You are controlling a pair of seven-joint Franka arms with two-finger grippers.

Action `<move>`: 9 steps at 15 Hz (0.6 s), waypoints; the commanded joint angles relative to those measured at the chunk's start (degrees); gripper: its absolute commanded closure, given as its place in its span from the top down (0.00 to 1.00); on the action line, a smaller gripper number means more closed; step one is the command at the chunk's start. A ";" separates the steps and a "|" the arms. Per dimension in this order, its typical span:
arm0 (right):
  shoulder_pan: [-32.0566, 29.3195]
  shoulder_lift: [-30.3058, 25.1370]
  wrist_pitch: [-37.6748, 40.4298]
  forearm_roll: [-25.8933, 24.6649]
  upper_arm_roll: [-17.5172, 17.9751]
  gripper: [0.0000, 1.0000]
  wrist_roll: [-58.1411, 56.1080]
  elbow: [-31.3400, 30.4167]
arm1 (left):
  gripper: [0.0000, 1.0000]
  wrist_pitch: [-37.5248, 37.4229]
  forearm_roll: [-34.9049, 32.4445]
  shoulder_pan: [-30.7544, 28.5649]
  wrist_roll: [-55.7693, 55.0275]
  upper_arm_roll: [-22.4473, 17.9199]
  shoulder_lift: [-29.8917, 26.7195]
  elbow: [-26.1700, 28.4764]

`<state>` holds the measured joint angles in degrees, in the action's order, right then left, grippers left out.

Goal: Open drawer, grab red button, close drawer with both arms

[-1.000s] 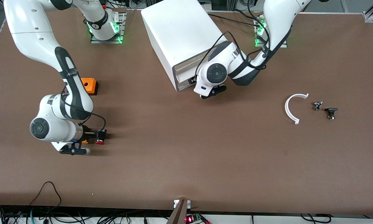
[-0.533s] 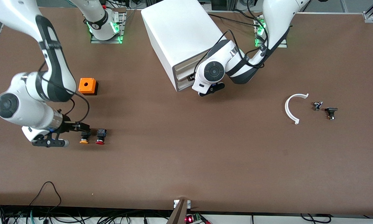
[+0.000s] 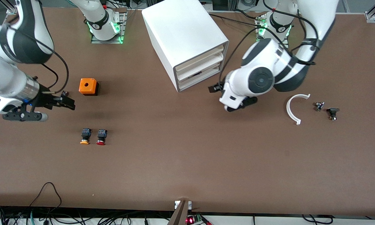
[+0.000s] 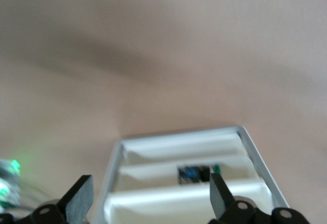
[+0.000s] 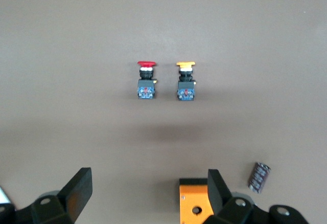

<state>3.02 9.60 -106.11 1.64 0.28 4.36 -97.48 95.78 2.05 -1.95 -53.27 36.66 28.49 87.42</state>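
Observation:
The red-capped button lies on the table beside the orange-capped button; both show in the right wrist view, red and orange. My right gripper is open and empty, up over the table beside the orange box. The white cabinet has its three drawers pushed in. The middle drawer shows a dark blue part in its front gap. My left gripper is open and empty, in front of the cabinet, apart from it.
A small dark cylinder lies by the orange box. A white curved strip and two small dark parts lie toward the left arm's end of the table.
My right gripper left the red button on the table, rose and drew back toward the orange box. My left gripper pulled away from the cabinet front.

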 commanded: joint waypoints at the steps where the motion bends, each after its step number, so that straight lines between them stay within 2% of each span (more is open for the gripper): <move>1: 0.14 -2.65 5.98 -2.50 -0.10 1.00 0.04 2.45 | 1.00 -0.86 -11.49 -2.43 6.92 0.25 0.69 -2.59; 3: 0.23 -2.57 11.42 -3.48 -0.02 1.00 1.00 6.23 | 1.00 -1.65 -13.21 -5.68 16.13 0.34 0.69 -5.58; 6: 0.23 -2.83 13.29 -5.59 0.07 1.00 5.20 7.91 | 1.00 -4.45 -13.65 -11.13 28.54 0.78 -0.27 -8.22; 9: 0.58 -5.81 13.38 -5.25 0.69 1.00 5.84 8.00 | 1.00 -5.96 -13.12 -10.00 38.57 -3.34 -5.10 -8.50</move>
<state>3.14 5.75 -94.13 -2.78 0.45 8.54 -89.80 91.86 -10.27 -13.36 -20.33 35.43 27.29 78.84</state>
